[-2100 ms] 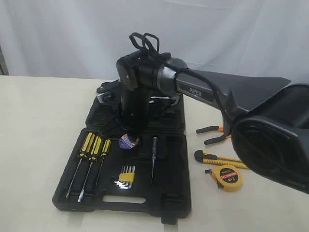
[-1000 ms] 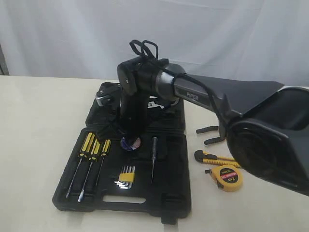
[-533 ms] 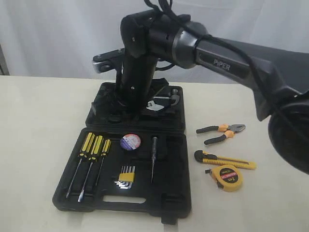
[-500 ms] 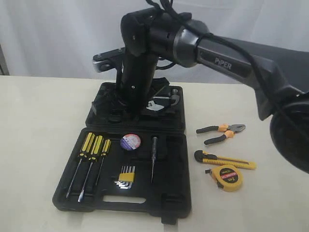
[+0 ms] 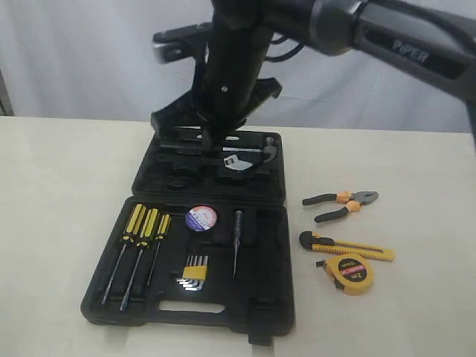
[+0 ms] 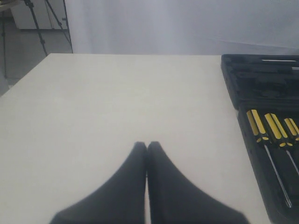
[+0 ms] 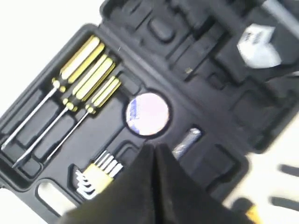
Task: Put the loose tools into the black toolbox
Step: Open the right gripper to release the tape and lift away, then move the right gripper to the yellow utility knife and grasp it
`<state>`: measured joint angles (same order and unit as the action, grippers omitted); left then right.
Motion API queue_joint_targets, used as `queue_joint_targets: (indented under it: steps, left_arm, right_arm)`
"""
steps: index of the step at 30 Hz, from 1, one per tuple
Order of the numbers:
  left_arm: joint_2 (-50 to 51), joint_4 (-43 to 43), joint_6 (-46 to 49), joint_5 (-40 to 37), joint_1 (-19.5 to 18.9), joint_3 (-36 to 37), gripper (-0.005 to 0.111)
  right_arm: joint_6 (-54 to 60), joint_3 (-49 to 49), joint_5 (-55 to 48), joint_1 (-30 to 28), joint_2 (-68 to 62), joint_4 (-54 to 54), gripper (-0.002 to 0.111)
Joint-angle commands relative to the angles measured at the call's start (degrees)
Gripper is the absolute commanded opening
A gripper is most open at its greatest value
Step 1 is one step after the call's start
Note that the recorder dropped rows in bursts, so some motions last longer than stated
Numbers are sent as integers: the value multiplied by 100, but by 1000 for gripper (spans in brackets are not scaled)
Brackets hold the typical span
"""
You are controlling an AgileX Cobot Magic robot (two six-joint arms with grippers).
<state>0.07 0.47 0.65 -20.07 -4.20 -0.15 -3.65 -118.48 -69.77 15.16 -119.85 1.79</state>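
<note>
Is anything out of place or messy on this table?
Only that the pliers, knife and tape measure lie loose on the table beside the open toolbox, while the tape roll sits inside it. Nothing looks spilled or damaged.

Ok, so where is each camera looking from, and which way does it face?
Exterior: off the arms, facing across the table at the toolbox; the right arm reaches over it.
Left wrist: mounted behind the shut left hand, looking along the table.
Right wrist: mounted behind the shut right hand, looking down into the toolbox.
Shared: all three show the screwdrivers; exterior and right wrist also share the tape roll.
</note>
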Motion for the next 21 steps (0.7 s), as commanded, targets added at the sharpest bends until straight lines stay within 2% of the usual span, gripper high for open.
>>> queue_joint_targets:
  steps: [1, 6, 13, 21]
  left_arm:
    - [-7, -47, -24, 45, 27, 15, 0]
    - [-7, -47, -24, 45, 27, 15, 0]
    - [-7, -47, -24, 45, 27, 15, 0]
    - [-7, -47, -24, 45, 27, 15, 0]
  right_arm:
    - [91, 59, -19, -368, 512, 88, -1]
    - [113, 703, -19, -847, 1184, 66, -1]
    - [1339, 2269, -19, -1345, 2118, 66, -1]
    - [1827, 3197, -19, -1894, 2363, 83, -1]
